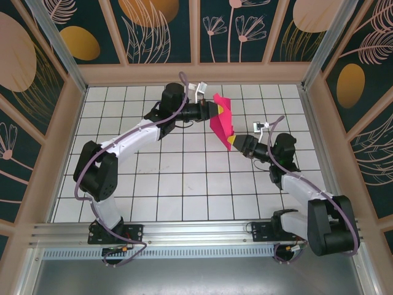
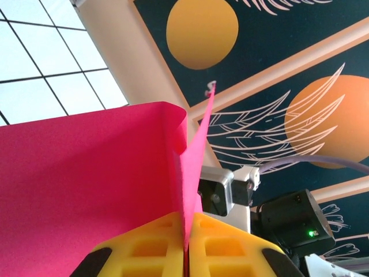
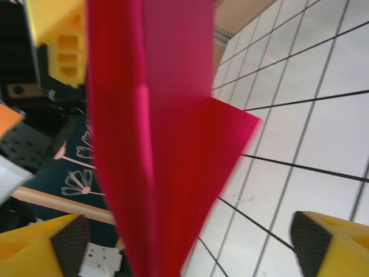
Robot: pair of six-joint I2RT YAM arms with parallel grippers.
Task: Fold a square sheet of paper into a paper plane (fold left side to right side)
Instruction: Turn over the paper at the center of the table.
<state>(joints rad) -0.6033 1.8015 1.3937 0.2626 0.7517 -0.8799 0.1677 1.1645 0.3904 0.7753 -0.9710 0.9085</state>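
From the top view, one paper plane (image 1: 222, 121) hangs in the air above the white grid table (image 1: 153, 178), about 1 o'clock from the table's middle. It is held between the two arms. Its long axis runs from 11 o'clock to 5 o'clock, and the narrow end is at 5 o'clock. The left gripper (image 1: 214, 110) meets it from 9 o'clock near the upper end. The right gripper (image 1: 233, 143) sits at the lower tip.

In the left wrist view, the left gripper (image 2: 185, 245) has its two yellow fingers (image 2: 144, 248) pressed together on the paper plane (image 2: 86, 190) at 6 o'clock. A thin pink edge runs up from the pinch to a point near 12 o'clock. A broad panel spreads away toward 9 o'clock.

In the right wrist view, the paper plane (image 3: 167, 144) is blurred. It stands with its long axis from 12 to 6 o'clock, and one triangular flap points to 3 o'clock. The right gripper (image 3: 187, 239) has its two yellow fingers (image 3: 328, 248) set wide apart at 7 and 5 o'clock. The paper passes between them, and the right-hand finger is clear of it. One yellow finger of the left gripper (image 3: 57, 40) shows at 11 o'clock, beside the paper.
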